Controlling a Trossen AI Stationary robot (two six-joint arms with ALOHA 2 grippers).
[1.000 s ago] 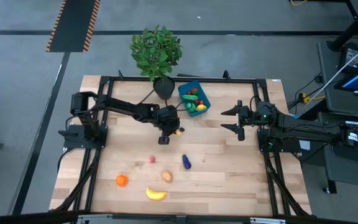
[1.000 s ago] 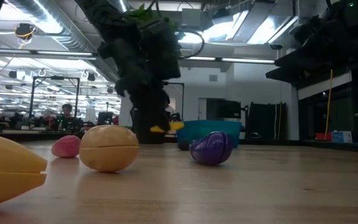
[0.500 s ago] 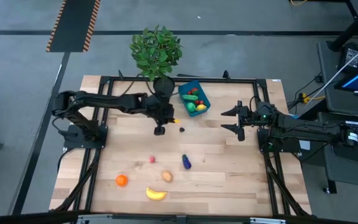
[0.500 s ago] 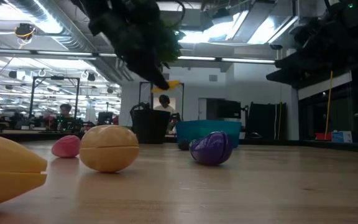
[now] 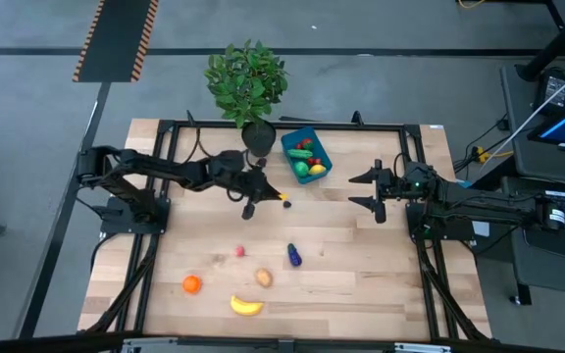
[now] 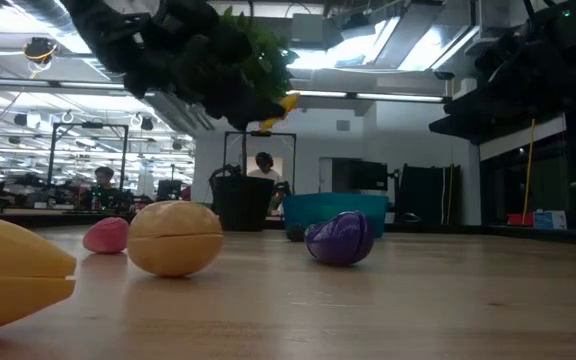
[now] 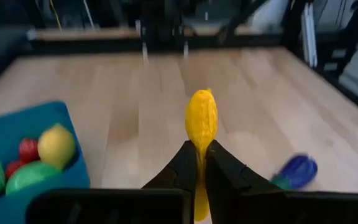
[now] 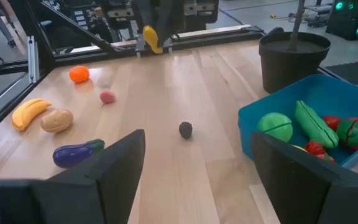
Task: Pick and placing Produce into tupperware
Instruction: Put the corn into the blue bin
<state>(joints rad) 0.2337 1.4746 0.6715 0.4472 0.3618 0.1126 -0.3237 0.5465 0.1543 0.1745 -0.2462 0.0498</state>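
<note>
Two arms work over the wooden surface [image 5: 361, 255] in the high view: the left pincer [image 5: 263, 199] hangs just short of the blue tupperware [image 5: 305, 155], clamped on a small yellow fruit [image 5: 281, 200], while the right pincer [image 5: 373, 191] waits with fingers apart near the right edge. Inside the tupperware lie green, red and yellow pieces; loose on the boards are a dark berry [image 5: 286, 205], a pink berry [image 5: 240, 251], a purple eggplant [image 5: 293, 256], a tan potato [image 5: 263, 278], an orange [image 5: 192, 284] and a banana [image 5: 246, 306], and a potted plant [image 5: 247, 85] stands beside the container. From the low view the yellow fruit [image 6: 281, 105] is lifted well above the boards, with the banana [image 6: 13, 270], potato [image 6: 175, 238], pink berry [image 6: 106, 235] and eggplant [image 6: 341, 237] in front and the tupperware [image 6: 338, 211] behind. The left wrist view shows the left pincer [image 7: 201, 163] closed tight on the yellow fruit [image 7: 201, 118], the tupperware [image 7: 23, 152] to one side. The right wrist view shows the spread fingers [image 8: 107, 168] of the right pincer, the tupperware [image 8: 309, 127] close by, and the dark berry [image 8: 185, 129] on the boards along with the other loose pieces
</note>
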